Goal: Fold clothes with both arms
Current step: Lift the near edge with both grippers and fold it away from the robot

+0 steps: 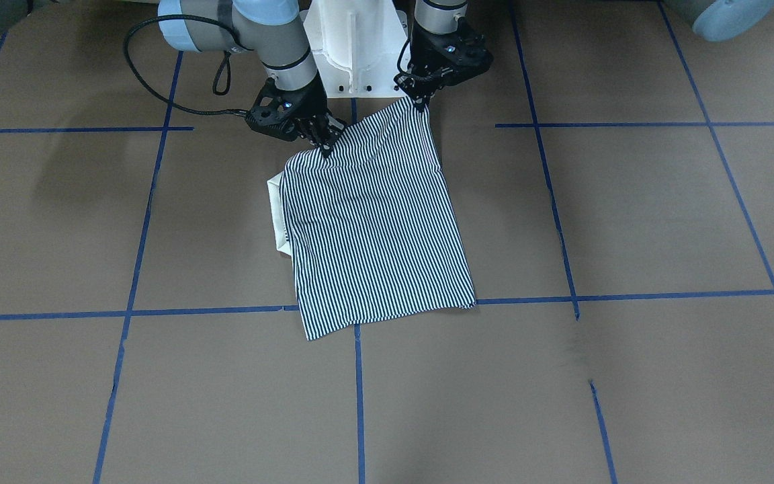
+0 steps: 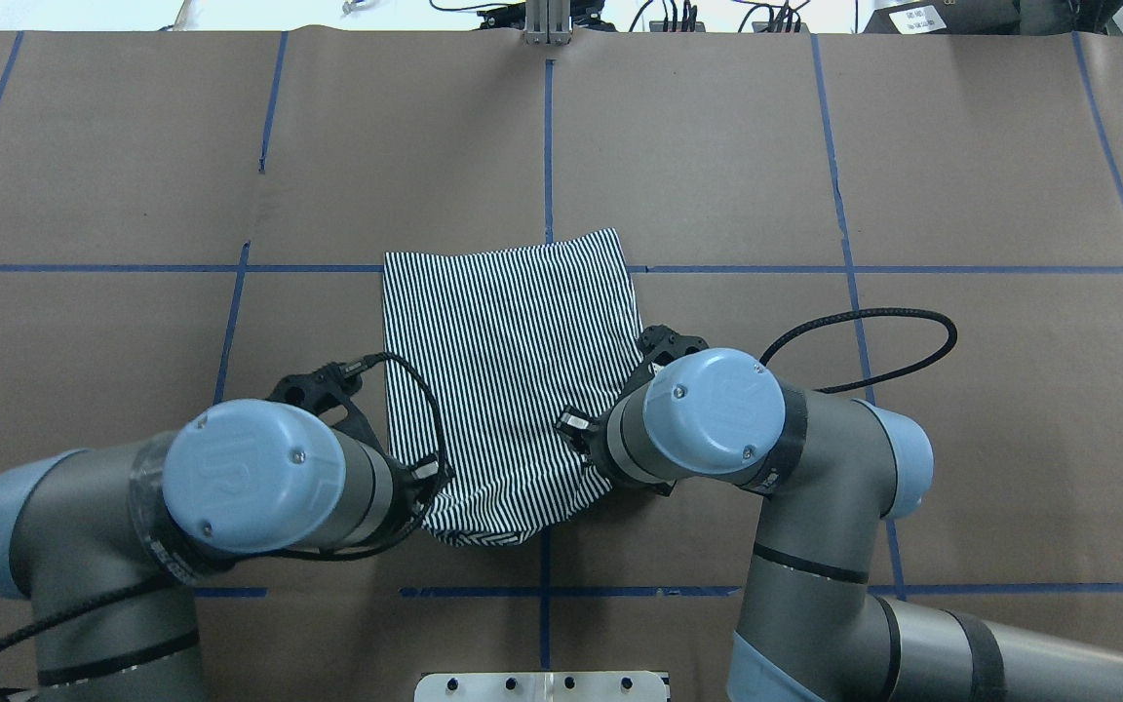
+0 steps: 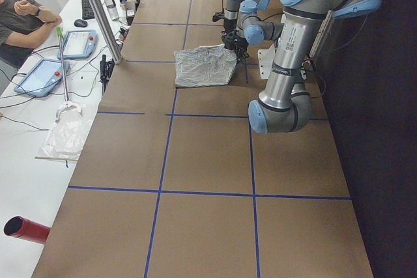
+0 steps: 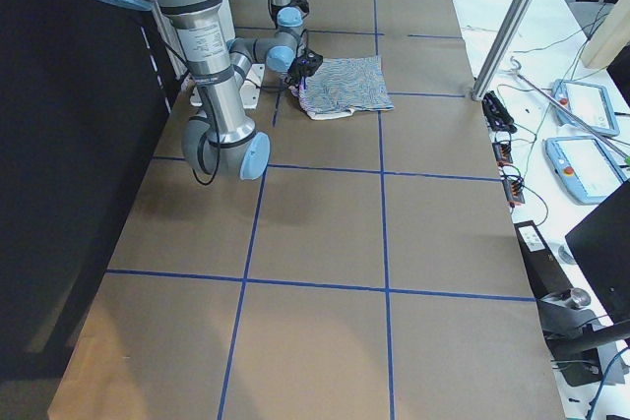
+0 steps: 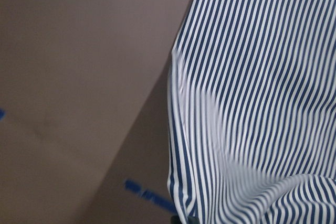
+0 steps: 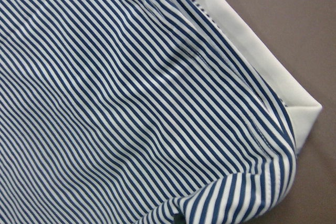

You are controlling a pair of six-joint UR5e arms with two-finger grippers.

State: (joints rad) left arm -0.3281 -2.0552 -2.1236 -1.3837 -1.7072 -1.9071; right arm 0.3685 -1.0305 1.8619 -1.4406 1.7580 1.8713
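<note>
The striped polo shirt (image 1: 373, 222) lies folded into a rectangle on the brown table, and its cream collar (image 1: 275, 215) pokes out on the robot's right side. My left gripper (image 1: 420, 104) is shut on the shirt's corner nearest the base. My right gripper (image 1: 326, 149) is shut on the other near corner. Both corners are raised off the table while the far end (image 2: 508, 253) lies flat. From overhead, the wrists hide both grippers. The left wrist view shows stripes (image 5: 262, 103) and bare table; the right wrist view shows stripes and collar (image 6: 262, 61).
The white pedestal base (image 1: 353, 47) stands just behind the shirt. Blue tape lines (image 1: 360, 390) grid the table. Past the far edge are a metal post (image 3: 98, 11), teach pendants (image 3: 71, 43), a seated person (image 3: 19, 17) and a red cylinder (image 3: 26, 229).
</note>
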